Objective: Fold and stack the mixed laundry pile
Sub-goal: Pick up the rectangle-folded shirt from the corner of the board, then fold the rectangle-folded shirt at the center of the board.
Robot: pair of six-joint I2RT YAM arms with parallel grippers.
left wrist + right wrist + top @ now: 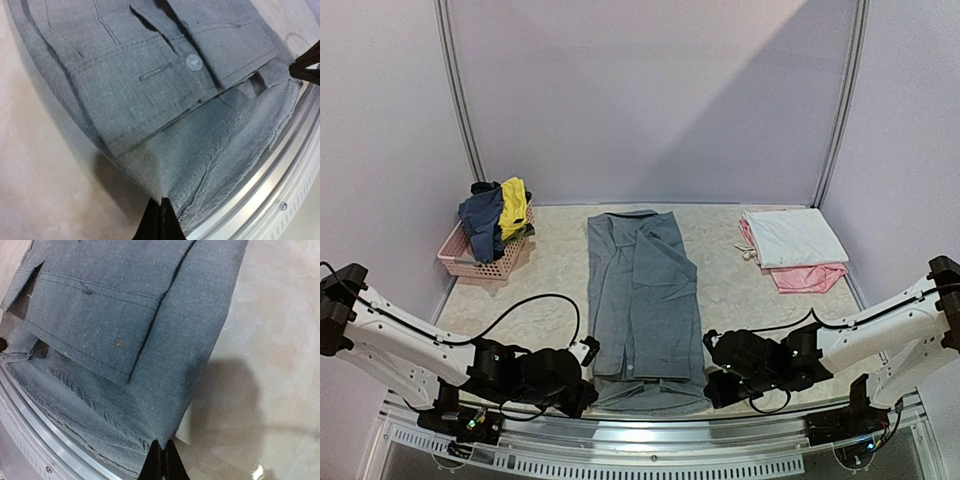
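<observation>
The grey shirt lies lengthwise down the middle of the table, hem at the near edge. My left gripper (pixel 588 385) is shut on the near left hem corner; in the left wrist view (pixel 162 202) its black tips pinch the cloth (pixel 150 90). My right gripper (pixel 712 385) is shut on the near right hem corner, seen in the right wrist view (pixel 163 445) pinching the grey fabric (pixel 125 330). A navy top (pixel 480 222) and a yellow garment (pixel 513 205) hang in the pink basket (pixel 480 262). Folded white (pixel 792 238) and pink (pixel 810 277) pieces are stacked at the far right.
The metal table rim (pixel 650 425) runs right by the hem, and shows in the left wrist view (pixel 260 180). Purple walls close the back and sides. Bare beige tabletop (pixel 740 300) lies between the shirt and the folded stack.
</observation>
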